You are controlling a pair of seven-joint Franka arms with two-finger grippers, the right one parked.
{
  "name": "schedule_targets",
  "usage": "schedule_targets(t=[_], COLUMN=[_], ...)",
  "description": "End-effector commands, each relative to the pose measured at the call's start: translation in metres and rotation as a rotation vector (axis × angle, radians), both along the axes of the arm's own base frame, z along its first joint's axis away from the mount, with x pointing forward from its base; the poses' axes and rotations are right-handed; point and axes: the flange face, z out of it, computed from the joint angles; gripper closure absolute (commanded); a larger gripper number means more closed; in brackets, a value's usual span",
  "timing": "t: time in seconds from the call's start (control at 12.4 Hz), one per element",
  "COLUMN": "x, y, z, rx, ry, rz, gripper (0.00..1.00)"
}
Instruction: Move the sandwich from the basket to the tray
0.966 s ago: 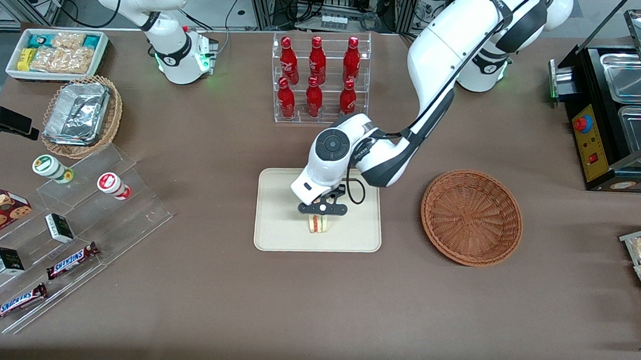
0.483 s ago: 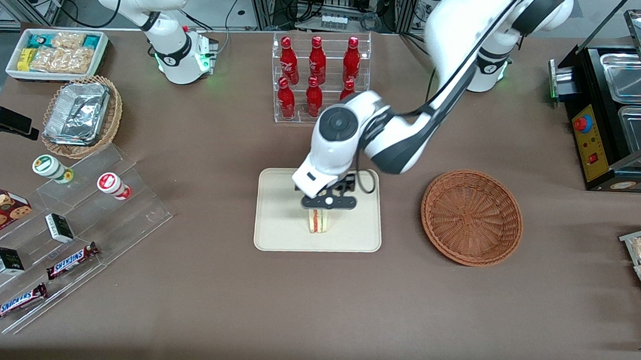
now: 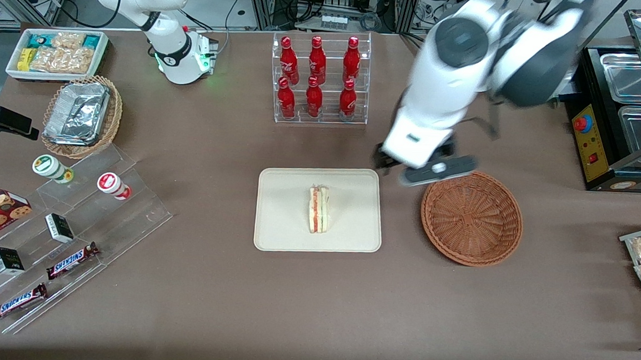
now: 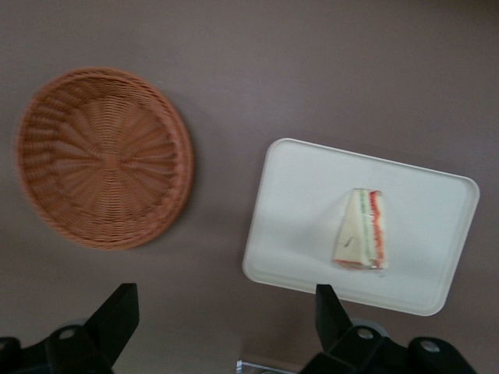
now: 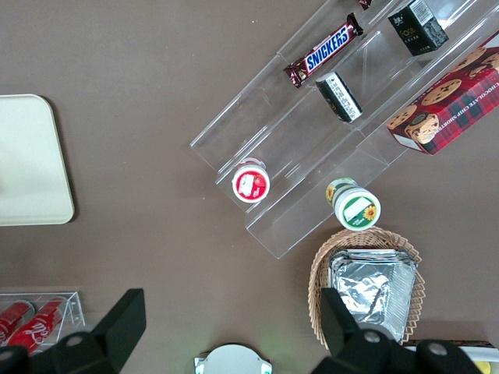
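Observation:
The sandwich (image 3: 318, 209) (image 4: 361, 230), a pale wedge with orange-red and green filling, lies near the middle of the cream tray (image 3: 278, 227) (image 4: 296, 234). Beside the tray, toward the working arm's end of the table, the reddish-brown wicker basket (image 3: 471, 217) (image 4: 103, 156) holds nothing. My gripper (image 3: 426, 172) (image 4: 222, 319) hangs high above the table, over the gap between tray and basket. It is open, with bare table showing between its black fingers (image 4: 117, 312).
A clear rack of red bottles (image 3: 318, 79) stands farther from the front camera than the tray. A black food warmer (image 3: 620, 109) sits at the working arm's end. A foil-filled tan basket (image 3: 82, 115), a snack bin (image 3: 55, 52) and acrylic steps (image 3: 73, 226) lie toward the parked arm's end.
My gripper, which stood low over the sandwich on the tray, has let it go, risen and swung toward the basket. The sandwich stays on the tray.

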Motion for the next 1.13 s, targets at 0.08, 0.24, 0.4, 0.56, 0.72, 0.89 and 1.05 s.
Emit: schedule_targets(t=[0.08,0.24,0.4,0.56,0.72,0.89,1.05], x=[-0.026,-0.029,-0.027,-0.022,-0.018,-0.012,-0.007], y=[0.102,0.145,0.185,0.228,0.28,0.301,0.303], z=[0.038,0.054,0.064,0.066,0.076,0.087,0.086], rx=[0.004,0.016,0.017,0.004,-0.023,-0.035,-0.013], ry=[0.016,0.035,0.05,0.079,0.061,0.037,0.037], rz=[-0.077,-0.146,-0.214,-0.279,-0.283,-0.32,-0.333], gripper=[0.0,0.0,0.0,0.0,0.0,0.0,0.0])
